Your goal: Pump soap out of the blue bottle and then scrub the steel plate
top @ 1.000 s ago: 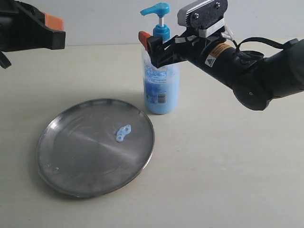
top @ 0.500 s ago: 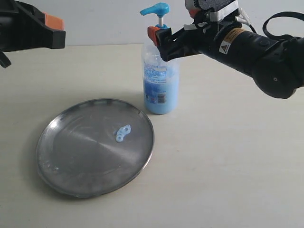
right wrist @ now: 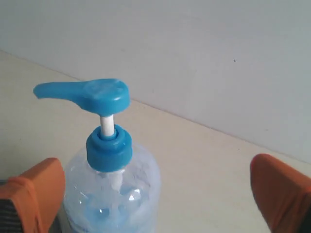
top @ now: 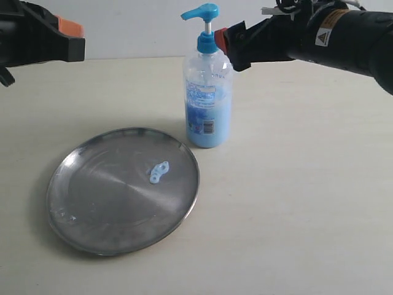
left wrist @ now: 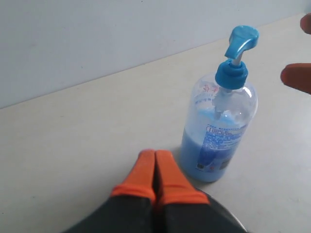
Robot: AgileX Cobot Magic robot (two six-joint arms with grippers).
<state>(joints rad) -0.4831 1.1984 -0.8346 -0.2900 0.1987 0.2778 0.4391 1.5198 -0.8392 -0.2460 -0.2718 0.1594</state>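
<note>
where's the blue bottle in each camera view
Exterior view: blue bottle stands upper centre, behind the steel plate.
Left wrist view: bottle whole, beyond the left gripper's shut jaws.
Right wrist view: bottle's top shows between the right gripper's open jaws.
Shared landmark: the blue pump head.

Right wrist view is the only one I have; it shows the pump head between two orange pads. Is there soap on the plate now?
Observer: Yes. A small blob of soap lies on the steel plate, near its middle.
Operator: Where does this plate lie?
Observer: Left of the blue bottle and nearer the camera in the exterior view; its rim comes very near the bottle's base, and I cannot tell if they touch.
Operator: And the other arm?
Observer: The left gripper is shut on nothing, up at the left, away from the plate.
</note>
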